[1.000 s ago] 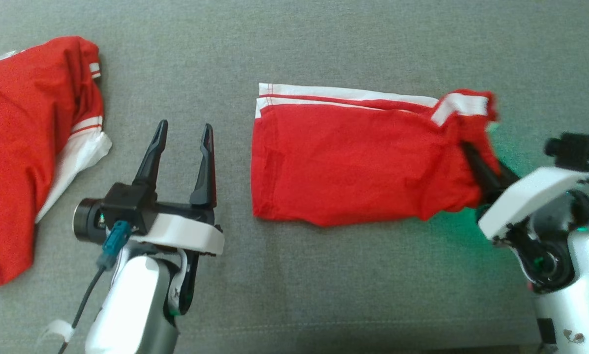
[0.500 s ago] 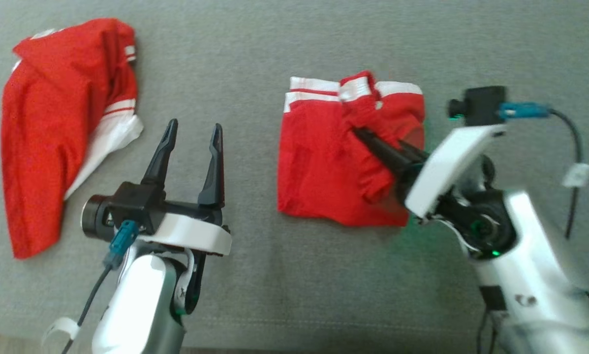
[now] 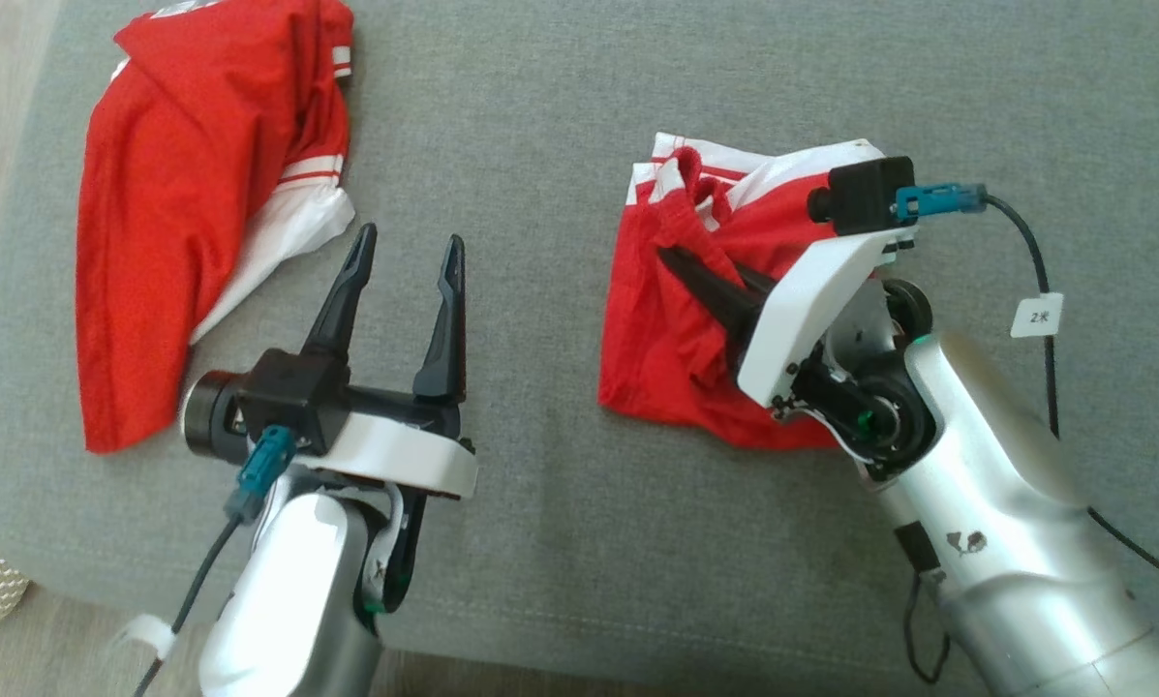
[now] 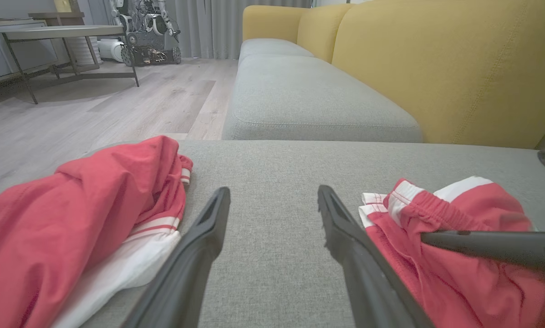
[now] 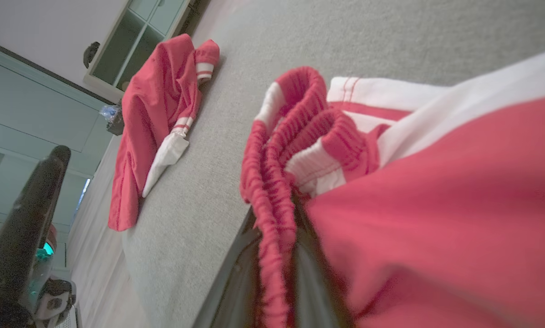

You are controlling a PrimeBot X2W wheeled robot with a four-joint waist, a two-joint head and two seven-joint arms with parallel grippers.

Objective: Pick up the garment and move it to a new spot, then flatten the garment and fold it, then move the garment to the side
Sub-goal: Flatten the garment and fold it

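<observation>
Presently, garment [image 3: 661, 363], centre-right of frame: waistband [image 3: 705, 189] pinched by right gripper [image 3: 684, 269] (the nearer arm); left gripper [image 3: 411, 240] held spread, lower left.

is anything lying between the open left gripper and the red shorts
Nothing visible: only bare grey cushion lies between the left gripper and the red shorts, which the right gripper grips at the waistband.

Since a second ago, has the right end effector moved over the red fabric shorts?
Yes. The right end effector carried the elastic waistband leftward toward the shorts' white hem.
</observation>
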